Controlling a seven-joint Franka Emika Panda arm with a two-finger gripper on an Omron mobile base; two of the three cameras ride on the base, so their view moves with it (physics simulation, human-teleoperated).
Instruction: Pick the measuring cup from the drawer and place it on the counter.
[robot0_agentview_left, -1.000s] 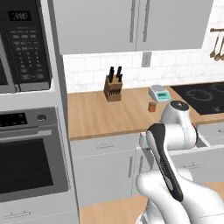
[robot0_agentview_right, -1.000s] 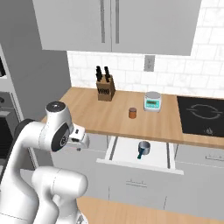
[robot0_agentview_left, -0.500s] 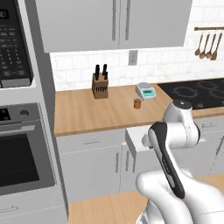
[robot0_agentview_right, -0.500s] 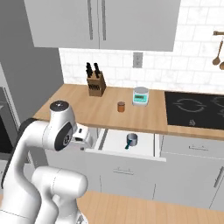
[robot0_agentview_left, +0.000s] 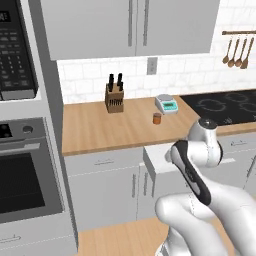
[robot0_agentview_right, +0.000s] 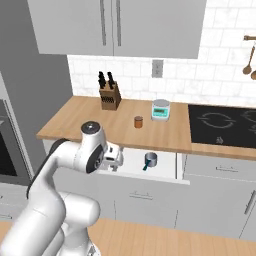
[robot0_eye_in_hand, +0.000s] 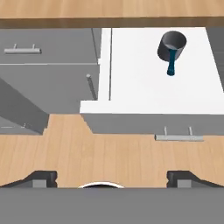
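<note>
Drawer (robot0_eye_in_hand: 162, 83) pulled open, measuring cup (robot0_eye_in_hand: 172, 46) upright at back right, handle toward front for easy grab. My gripper (robot0_eye_in_hand: 111, 177) hangs above floor, jaws spread wide, empty. Counter (robot0_agentview_right: 115, 120) awaits cup.

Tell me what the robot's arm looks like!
The arm is fat, smooth and white, built from rounded tube-like pieces. Dark bands mark its joints, and a round grey cap sits on top of one joint. At the end is a small gripper with two dark finger tips. No cables can be seen.
</note>
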